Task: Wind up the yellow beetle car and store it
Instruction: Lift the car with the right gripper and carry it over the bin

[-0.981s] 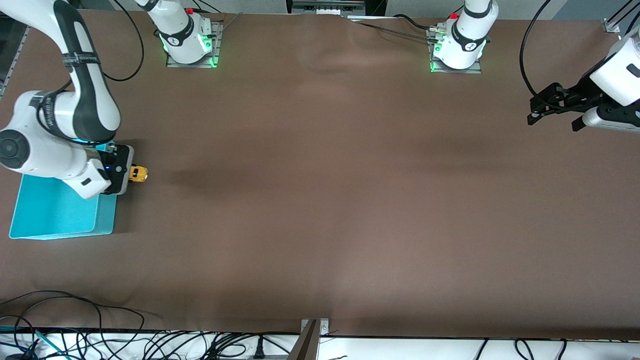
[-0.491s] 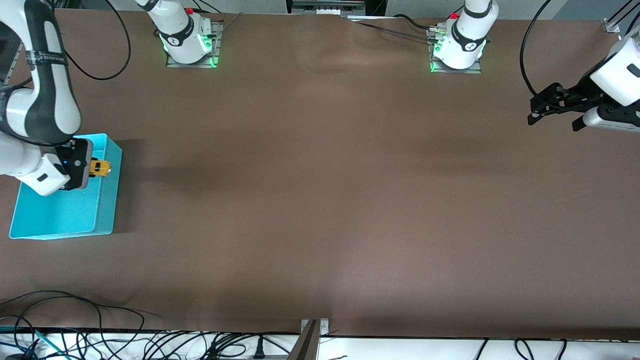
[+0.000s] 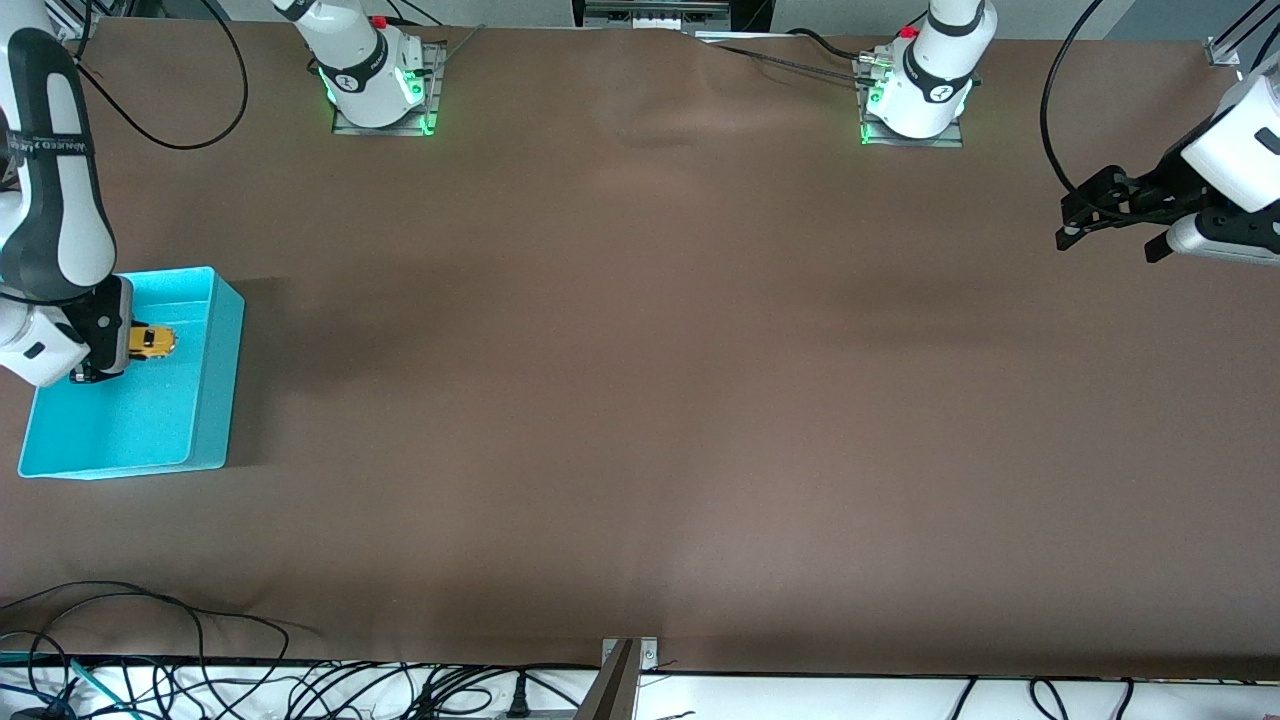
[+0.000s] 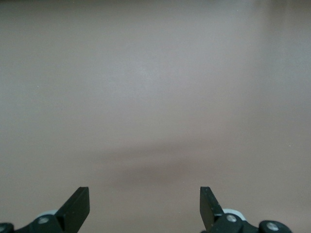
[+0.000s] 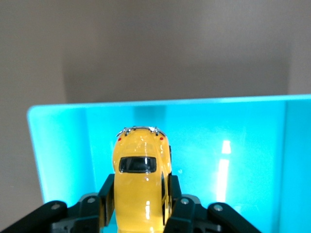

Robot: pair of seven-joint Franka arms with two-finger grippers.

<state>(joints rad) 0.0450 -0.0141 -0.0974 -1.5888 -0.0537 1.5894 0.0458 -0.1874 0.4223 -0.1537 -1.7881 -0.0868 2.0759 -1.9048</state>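
In the front view, the right hand (image 3: 125, 345) is over the turquoise bin (image 3: 215, 400) at the right arm's end of the brown worktop (image 3: 640, 400), and it is closed on the yellow beetle car (image 3: 152, 341), which hangs above the bin's floor, not yet let go. The left hand (image 3: 1075, 225) waits over the worktop at the left arm's end, well apart from the bin. In the left wrist view, the left hand's fingers (image 4: 77, 206) stand wide apart with nothing between them, and only bare worktop is below. In the right wrist view, the car (image 5: 141, 187) sits between the two black fingers (image 5: 108, 194), which press its sides about the middle of the body, over the bin's floor. I judge the car to be light, stiff and rather slippery because of its glossy rounded shell. The flat lower sides, near the wheels, seem the safest place to hold it; the curved roof would slide out easily.
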